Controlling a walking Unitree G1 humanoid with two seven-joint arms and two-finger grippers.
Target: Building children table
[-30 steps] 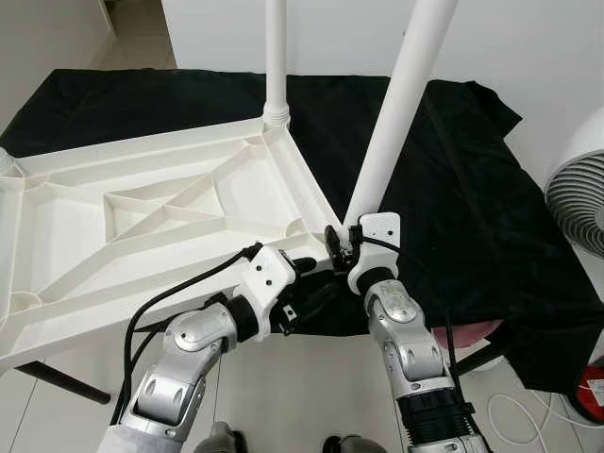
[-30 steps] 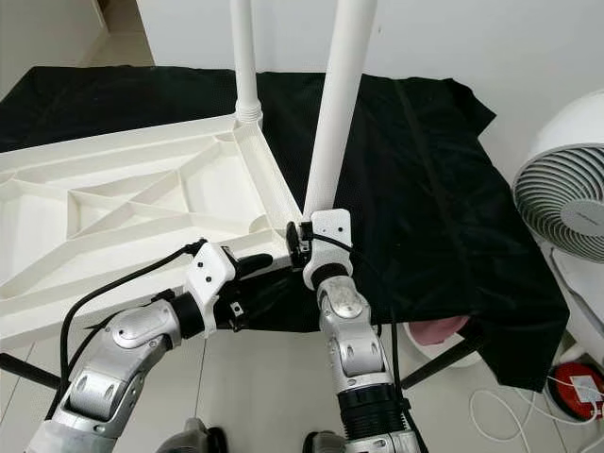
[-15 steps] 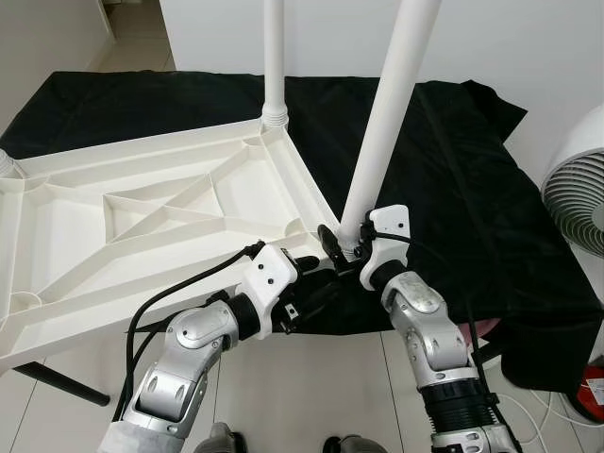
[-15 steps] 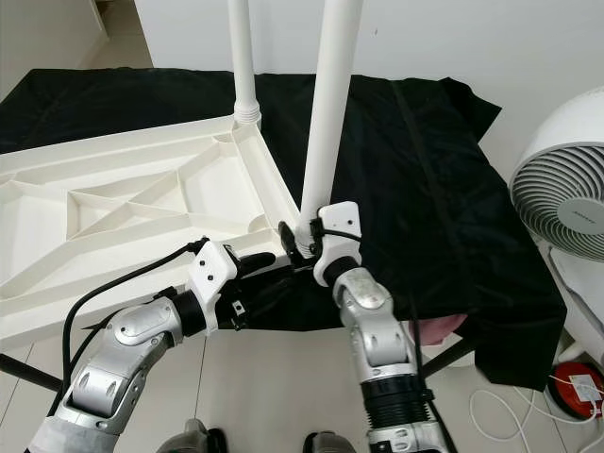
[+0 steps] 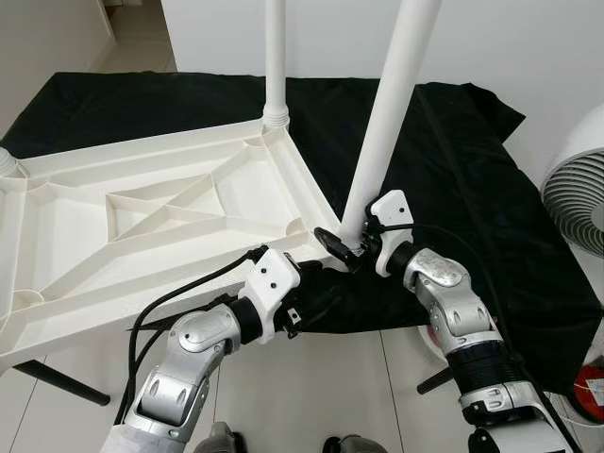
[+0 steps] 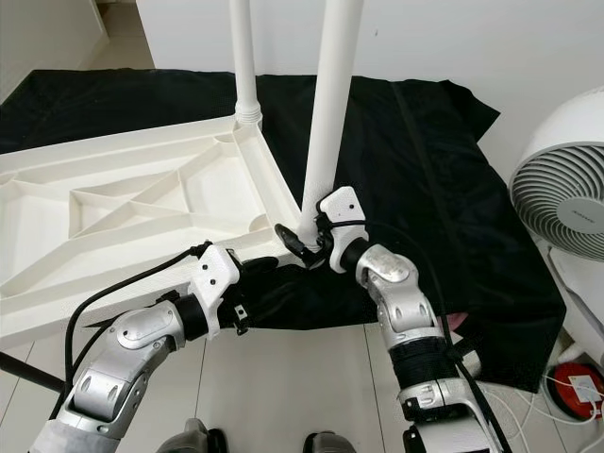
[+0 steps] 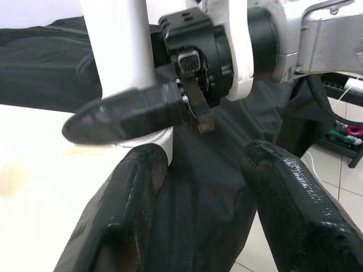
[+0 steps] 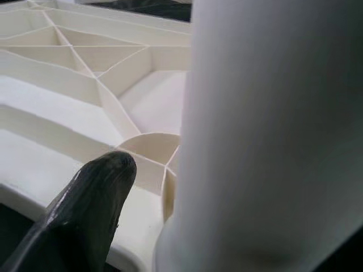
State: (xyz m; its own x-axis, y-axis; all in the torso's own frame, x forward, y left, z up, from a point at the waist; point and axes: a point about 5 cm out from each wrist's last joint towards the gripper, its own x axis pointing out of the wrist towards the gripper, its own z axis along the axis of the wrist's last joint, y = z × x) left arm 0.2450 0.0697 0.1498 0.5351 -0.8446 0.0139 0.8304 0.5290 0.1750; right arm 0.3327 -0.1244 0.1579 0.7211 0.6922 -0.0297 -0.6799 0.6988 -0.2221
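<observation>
**A:** White wall at the back, pale tile floor, and a black cloth (image 5: 453,179) draped over the tabletop. On it lies the white kids' table (image 5: 142,226), flipped underside-up so you see all the ribbing. One white leg (image 5: 275,57) already stands upright in the far corner socket. Fan (image 6: 566,193) off on the robot's right.

**B:** And the second leg?

**A:** Second leg (image 5: 387,113) stands in the near corner, leaning a bit to the right toward its top. The right gripper (image 5: 342,243) has its jaws clamped around the very bottom of that leg, right where it meets the corner socket.

**B:** Left one?

**A:** The left gripper (image 5: 307,283) sits just below the near edge of the kids' table, close under that same corner. Jaws apart, nothing between them, just black cloth behind.

**B:** Do the wrist cams add anything?

**A:** Yeah. The left wrist view looks straight between its own two spread fingers (image 7: 289,204) and catches a right finger (image 7: 125,116) pressed across the leg's base, plus the black-and-white wrist housing. The head views don't give you that contact so clearly. The right wrist view is basically the leg up close, one black fingertip (image 8: 96,195) beside it, and the curved rim of the socket with ribs fanning out behind. Can't see the other finger there.

**B:** Condition of the plastic?

**A:** Plain glossy white, triangular ribbing, threaded-looking collar at the far leg's base.
</observation>
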